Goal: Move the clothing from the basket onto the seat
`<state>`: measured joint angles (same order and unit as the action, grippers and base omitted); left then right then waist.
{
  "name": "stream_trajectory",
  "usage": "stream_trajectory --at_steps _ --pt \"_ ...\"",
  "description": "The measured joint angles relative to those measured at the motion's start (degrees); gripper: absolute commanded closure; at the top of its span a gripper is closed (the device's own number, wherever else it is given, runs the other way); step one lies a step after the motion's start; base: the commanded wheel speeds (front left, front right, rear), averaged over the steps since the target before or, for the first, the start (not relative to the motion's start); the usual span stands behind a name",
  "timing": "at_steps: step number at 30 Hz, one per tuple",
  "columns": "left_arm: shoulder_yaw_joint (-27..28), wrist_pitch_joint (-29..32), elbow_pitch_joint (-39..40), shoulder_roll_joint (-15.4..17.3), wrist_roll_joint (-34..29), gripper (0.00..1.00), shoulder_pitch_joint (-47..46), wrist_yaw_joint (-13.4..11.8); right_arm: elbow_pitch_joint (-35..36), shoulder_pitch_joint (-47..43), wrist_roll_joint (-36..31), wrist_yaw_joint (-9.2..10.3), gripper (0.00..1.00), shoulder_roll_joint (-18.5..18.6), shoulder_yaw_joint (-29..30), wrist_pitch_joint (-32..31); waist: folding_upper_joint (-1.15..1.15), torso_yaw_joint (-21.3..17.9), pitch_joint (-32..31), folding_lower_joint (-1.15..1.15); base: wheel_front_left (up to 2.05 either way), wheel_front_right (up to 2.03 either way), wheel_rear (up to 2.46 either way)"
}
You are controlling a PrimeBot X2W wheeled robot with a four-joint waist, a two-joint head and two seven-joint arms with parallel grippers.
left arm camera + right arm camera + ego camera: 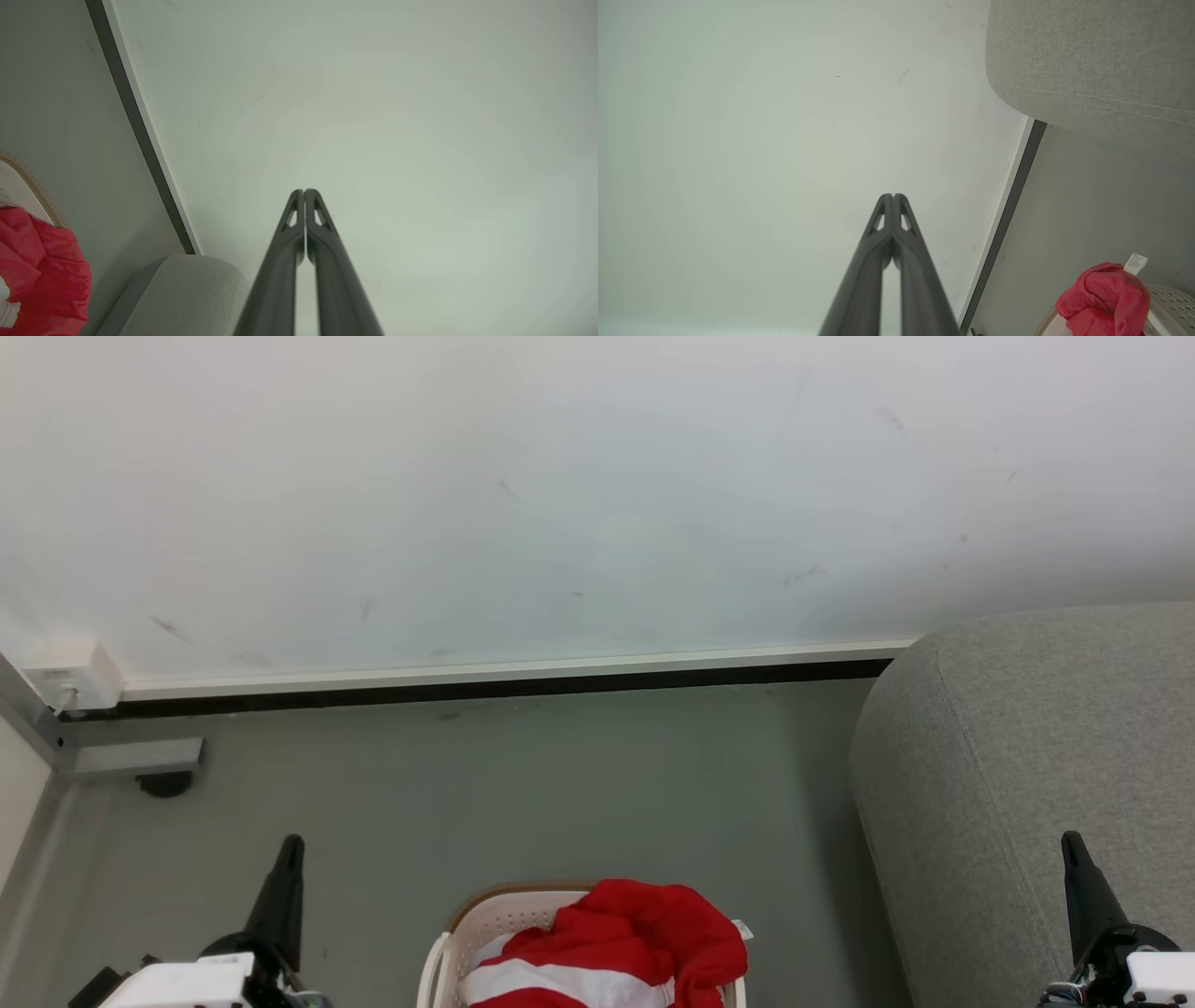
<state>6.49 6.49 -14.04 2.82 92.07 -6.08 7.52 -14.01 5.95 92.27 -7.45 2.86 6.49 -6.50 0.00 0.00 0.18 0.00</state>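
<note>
Lying heaped in the basket (485,919) on the floor (560,784), the clothing (644,933) sits left of the seat (1027,756); left hand (292,845) and right hand (1071,845) flank it, both pinched closed and empty.

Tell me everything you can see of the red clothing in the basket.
The clothing is bright red, soft, crumpled fabric with a broad white stripe across it. It lies heaped in the basket, bulging above the rim and drooping over the side nearest the sofa. A small white care label sticks up from one fold. As far as can be seen, only the basket touches it. Its lower part is cut off by the head view's edge.
</note>
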Motion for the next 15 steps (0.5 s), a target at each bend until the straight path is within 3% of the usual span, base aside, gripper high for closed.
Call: stream_trajectory --at_steps 15 --pt "0.0 0.0 0.0 0.0 0.0 1.0 0.0 0.0 0.0 0.0 0.0 0.0 1.0 0.0 0.0 0.0 0.0 0.0 0.0 0.0 0.0 0.0 0.0"
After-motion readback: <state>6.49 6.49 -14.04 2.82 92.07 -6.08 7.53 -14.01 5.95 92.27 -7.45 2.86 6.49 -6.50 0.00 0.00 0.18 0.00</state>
